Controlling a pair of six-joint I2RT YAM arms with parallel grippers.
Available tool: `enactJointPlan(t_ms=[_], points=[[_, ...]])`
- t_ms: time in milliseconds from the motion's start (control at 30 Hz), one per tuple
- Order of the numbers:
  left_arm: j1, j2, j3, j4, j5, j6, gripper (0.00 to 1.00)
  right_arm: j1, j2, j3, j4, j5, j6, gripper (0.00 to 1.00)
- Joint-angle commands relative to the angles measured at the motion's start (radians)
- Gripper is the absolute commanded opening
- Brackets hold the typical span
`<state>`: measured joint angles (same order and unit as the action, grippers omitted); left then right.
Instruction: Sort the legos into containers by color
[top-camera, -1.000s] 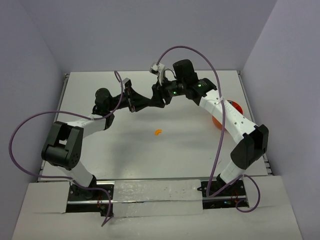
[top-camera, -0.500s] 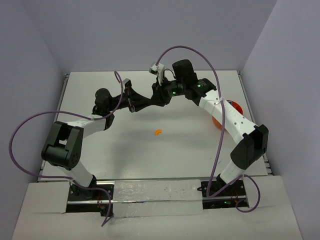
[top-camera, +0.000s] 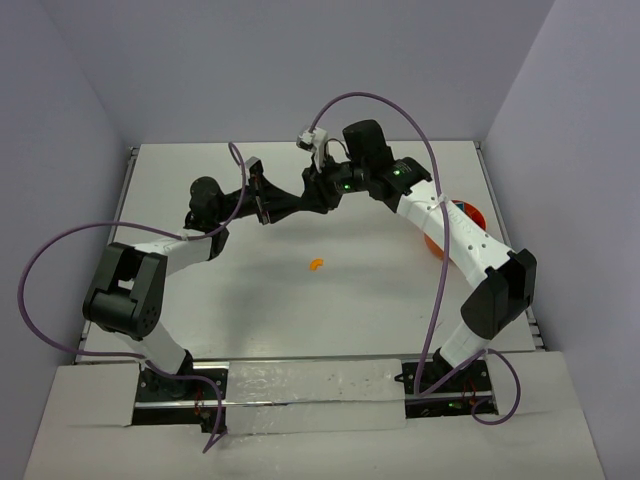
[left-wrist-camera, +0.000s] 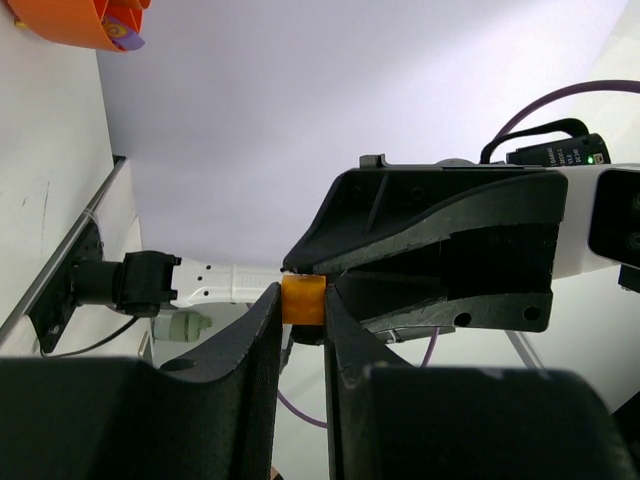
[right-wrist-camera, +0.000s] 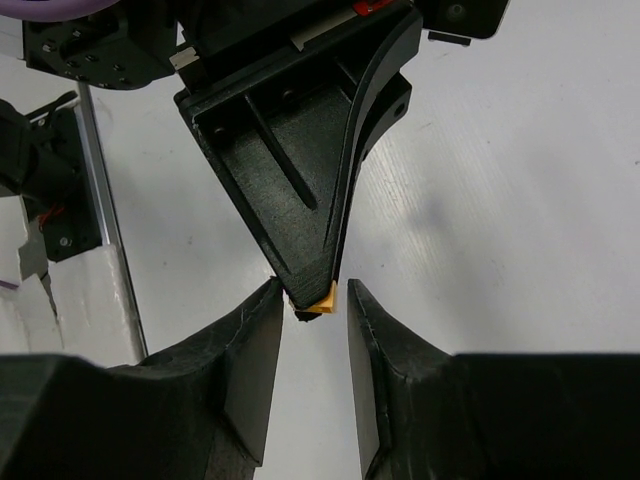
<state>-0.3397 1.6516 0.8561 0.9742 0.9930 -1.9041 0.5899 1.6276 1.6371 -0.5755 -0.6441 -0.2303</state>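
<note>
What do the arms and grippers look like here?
The left arm and right arm have white links and black joints, with purple cables looping off them. The left gripper and right gripper are black and wedge-shaped. Two green lights glow near the right wrist.

The white tabletop (top-camera: 350, 310) is walled in by pale panels on its 9, 12 and 3 o'clock sides. One curved orange brick (top-camera: 316, 264) lies alone close to its centre, with bare surface all around it. An orange bowl (top-camera: 474, 214) sits at the 3 o'clock edge, partly hidden under the right arm, and the left arm's base (top-camera: 165, 383) and the right arm's base (top-camera: 447, 377) are fixed along the 6 o'clock edge.
</note>
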Motion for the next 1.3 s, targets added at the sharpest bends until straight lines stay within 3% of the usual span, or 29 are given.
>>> enactJointPlan(t_ms=[0,67,167,300,567,667,733,833,867,933,1033,1133,1267], points=[[-0.007,-0.023,0.000,0.054,-0.004,-0.007,0.02,0.008,0.000,0.003,0.043,0.023,-0.018,0.35],[-0.007,-0.023,-0.002,0.058,-0.007,-0.012,0.03,0.010,0.001,0.004,0.042,0.026,-0.020,0.32],[-0.007,-0.027,-0.002,0.054,-0.007,-0.010,0.17,0.010,0.002,0.003,0.042,0.032,-0.024,0.18],[-0.004,-0.030,-0.010,0.054,-0.015,-0.002,0.56,0.011,-0.001,0.001,0.040,0.039,-0.029,0.01],[0.014,-0.039,-0.033,0.070,-0.039,0.019,0.80,0.011,-0.014,-0.013,0.040,0.027,-0.029,0.00],[0.039,-0.049,-0.033,0.033,-0.042,0.075,0.98,0.000,-0.024,-0.031,0.023,0.035,-0.041,0.00],[0.067,-0.060,-0.030,-0.031,-0.041,0.106,0.99,-0.008,-0.038,-0.047,0.006,0.042,-0.054,0.00],[0.143,-0.097,0.055,-0.371,-0.039,0.470,0.99,-0.080,-0.081,-0.094,-0.068,0.079,-0.111,0.00],[0.154,-0.105,0.072,-0.425,-0.051,0.525,0.99,-0.110,-0.094,-0.108,-0.089,0.096,-0.130,0.00],[0.156,-0.108,0.200,-0.791,-0.106,0.874,0.99,-0.196,-0.120,-0.136,-0.143,0.138,-0.179,0.00],[0.114,-0.097,0.380,-1.187,-0.210,1.313,0.99,-0.338,-0.149,-0.160,-0.258,0.213,-0.328,0.00],[0.082,-0.088,0.472,-1.318,-0.240,1.559,0.99,-0.437,-0.180,-0.186,-0.332,0.330,-0.505,0.00],[0.024,-0.044,0.564,-1.442,-0.322,1.676,0.99,-0.503,-0.175,-0.220,-0.395,0.462,-0.693,0.00]])
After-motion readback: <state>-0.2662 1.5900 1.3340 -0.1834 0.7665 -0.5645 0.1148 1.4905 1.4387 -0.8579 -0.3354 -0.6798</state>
